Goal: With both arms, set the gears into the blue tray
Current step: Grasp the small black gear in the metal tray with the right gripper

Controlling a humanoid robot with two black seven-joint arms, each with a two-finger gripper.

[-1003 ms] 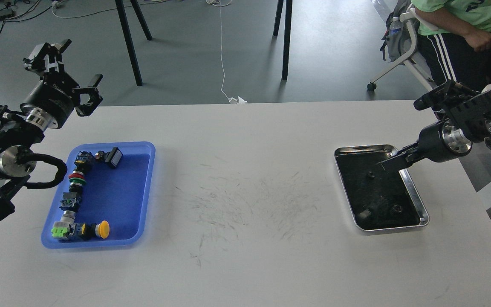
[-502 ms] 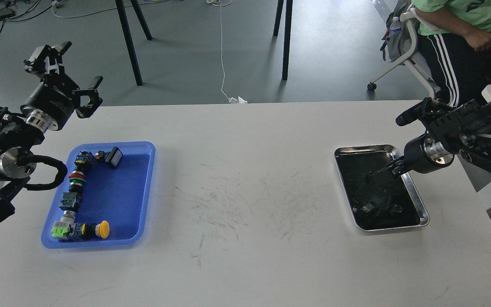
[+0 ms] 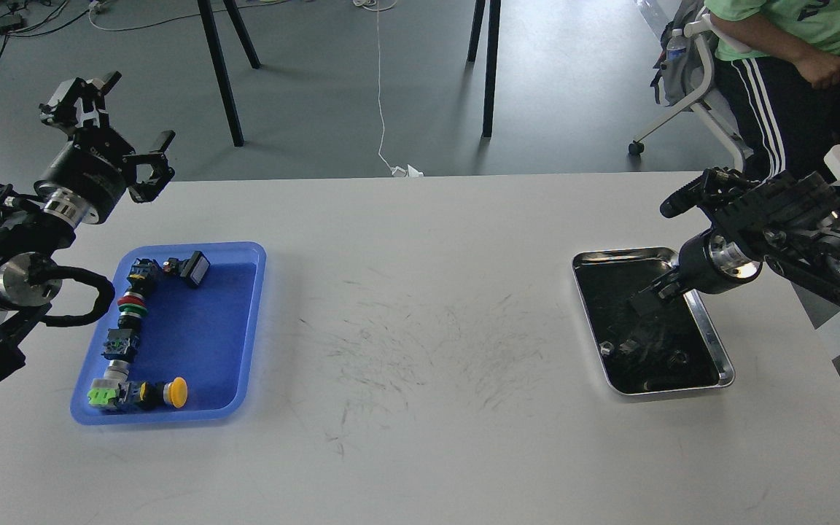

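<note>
Starting nearest, the table [image 3: 420, 452] is bare and scuffed along its front. On its left sits the blue tray [image 3: 241, 350], holding a row of push-buttons [image 3: 132, 332] down its left side but no gear that I can see. On the right is the silver tray [image 3: 725, 372], dark inside; one gear [image 3: 677, 358] shows near its front right corner, and a small pale-edged piece lies at its left, too small to name. The second gear I cannot pick out for certain.

The right gripper [image 3: 650, 297] has moved lower over the last second, staying over the tray's middle, tip pointing down into it. It is dark and narrow, so I cannot tell whether its fingers are parted or pinched on anything. This looks like the reach for a first gear, with nothing carried across yet.

Farther back, the left gripper [image 3: 110, 124] has stayed raised beyond the blue tray's far left corner, fingers spread wide and empty.
</note>
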